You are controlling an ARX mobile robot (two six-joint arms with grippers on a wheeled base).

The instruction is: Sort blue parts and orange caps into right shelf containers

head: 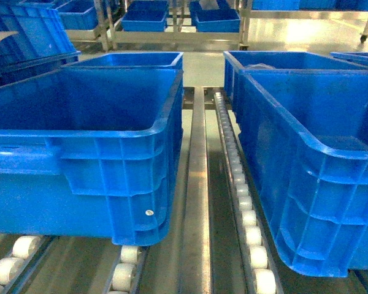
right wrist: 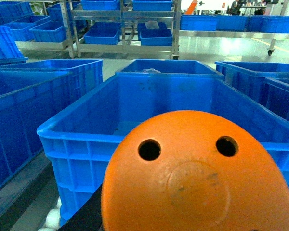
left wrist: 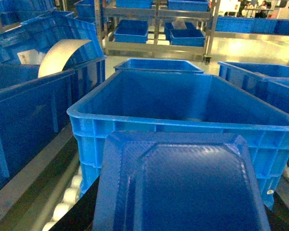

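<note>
Plainly, the biggest things here are the blue crates. The left crate [head: 98, 153] and the right crate [head: 306, 159] sit on a roller track [head: 242, 202] with a metal rail [head: 196, 184] between them, and each wrist camera looks straight over a rim into an open crate just ahead of and below its claw: one crate [left wrist: 183, 106] before the left arm, another [right wrist: 159, 110] before the right. They look stiff and bulky, with thick rolled rims.

Next in size, the blue part [left wrist: 183, 185] fills the bottom of the left wrist view, right at the claw and just short of the crate's near rim. It is a flat, tray-like moulded piece with a textured face and raised border: probably light and rigid, best pinched at an edge, since the broad face offers nothing to grip.

Smaller, the orange cap [right wrist: 197, 178] sits right at the right claw, a smooth dome with two holes and a round boss. It looks hard, light and slippery; the rim is the safer hold.

Each claw is most likely clamped on its piece.
</note>
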